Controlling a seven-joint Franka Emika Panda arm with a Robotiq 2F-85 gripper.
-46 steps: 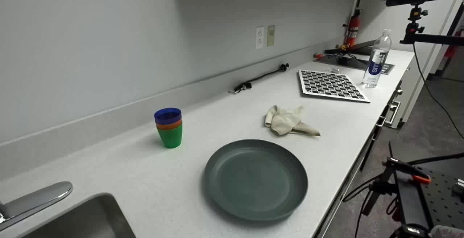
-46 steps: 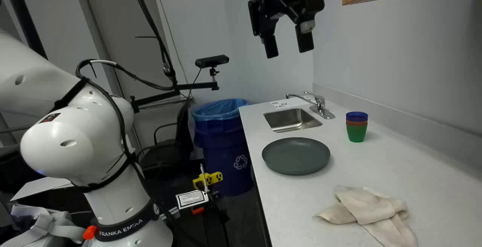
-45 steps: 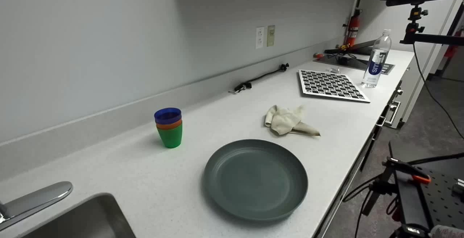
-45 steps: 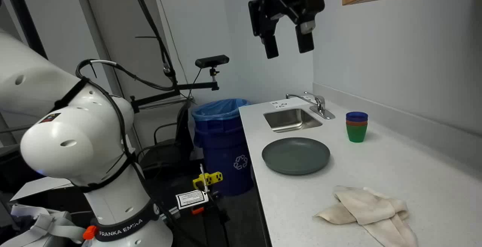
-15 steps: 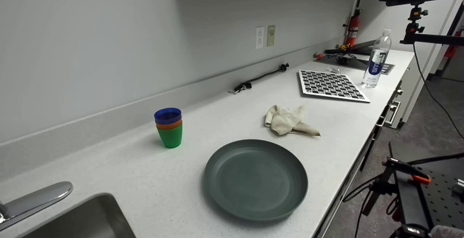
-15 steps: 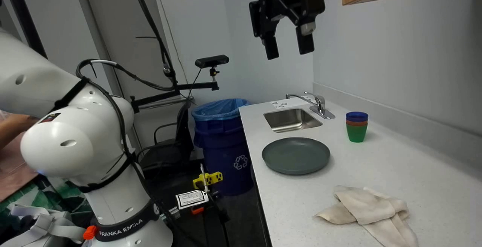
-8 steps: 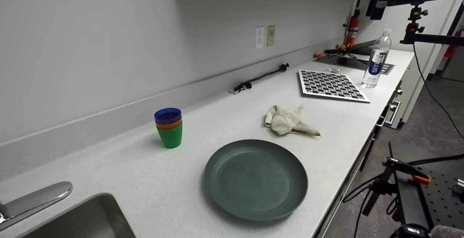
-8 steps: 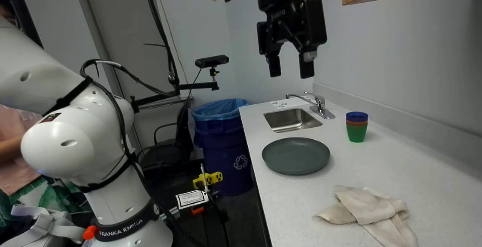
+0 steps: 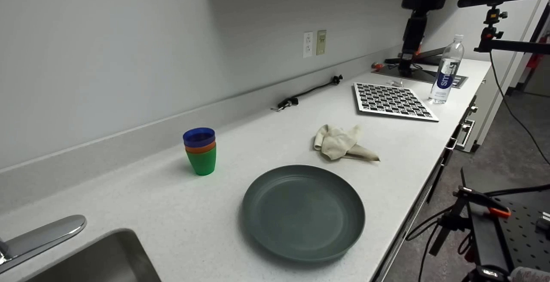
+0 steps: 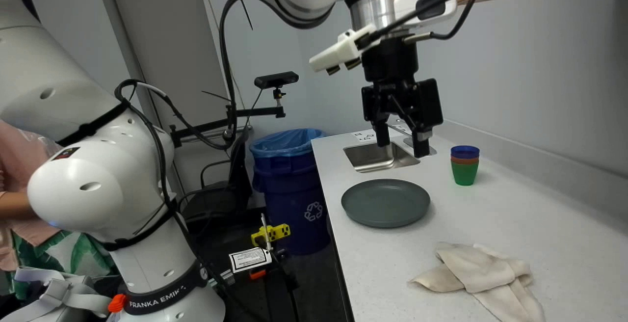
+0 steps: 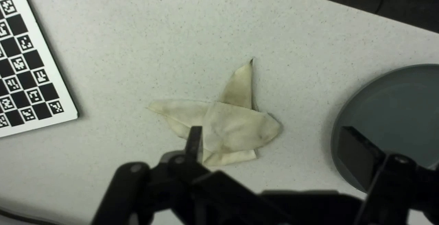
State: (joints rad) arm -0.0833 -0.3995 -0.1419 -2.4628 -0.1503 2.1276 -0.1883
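You have the end effector (image 10: 402,145) raised over the surface (image 11: 120,46), its fingers (image 11: 357,158) spread well apart with nothing between them. Judging by how things lie, you are at an early point: the end effector is out above the surface, while contact, grip and lift are all undone.

Your nearest thing looks to be the cloth (image 11: 240,125), which lies below the end effector, mostly across the span between its fingers in the wrist view. One finger covers a bit of the cloth's edge there, but in an exterior view you can see the fingertips hanging in the air, so count it as not gripped and not touched. It lies loosely folded, one pointed corner aimed away from the end effector. How far beneath you it lies is hard to tell.

On the side of the opposite finger, the plate (image 11: 404,115) lies flat below you, its rim near the cloth but apart from it. Past the finger that covers the cloth's edge, you have the corner of the checkered board (image 11: 20,74), and just beside that board the bottle (image 9: 447,75) stands upright. Lower than the end effector and off to its side, the cups (image 10: 465,171) stand nested in one stack, out of your wrist view.
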